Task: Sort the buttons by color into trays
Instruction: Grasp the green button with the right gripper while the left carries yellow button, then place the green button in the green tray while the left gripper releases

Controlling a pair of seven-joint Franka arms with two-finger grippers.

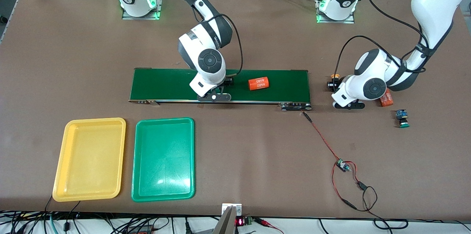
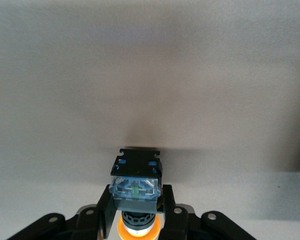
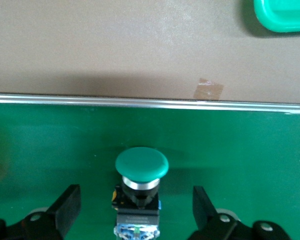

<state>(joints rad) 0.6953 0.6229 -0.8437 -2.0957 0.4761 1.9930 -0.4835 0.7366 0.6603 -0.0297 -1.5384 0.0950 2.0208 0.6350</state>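
Table (image 1: 257, 160): brown top, with both arms reaching over it from their bases.
Belt (image 1: 165, 83): long dark-green strip mid-table, with an orange cylinder (image 1: 258, 83) lying on it.
Trays: yellow tray (image 1: 90, 158) and green tray (image 1: 163, 158) sit side by side, nearer the front camera than the belt, toward the right arm's end; both hold nothing.
Right gripper (image 3: 135, 210): low over the belt, fingers wide apart on either side of a green button (image 3: 141, 165) that lies on the belt, not touching it.
Left gripper (image 2: 137, 215): low at the table off the belt's end, toward the left arm's end, fingers clamped on the black-and-blue body of a yellow-orange button (image 2: 136, 187).
Spare green button (image 1: 402, 119): lies on the table nearer the front camera than the left gripper, beside a second cylinder (image 1: 386, 99).
Handling: likely light, rigid plastic; the round cap looks smooth and slippery, so the squarish body is the surer hold.
Views: only the wrist cameras show the finger gaps and the green button at the right gripper; only the front camera shows the trays whole and the spare button. A fourth button is not clearly visible.
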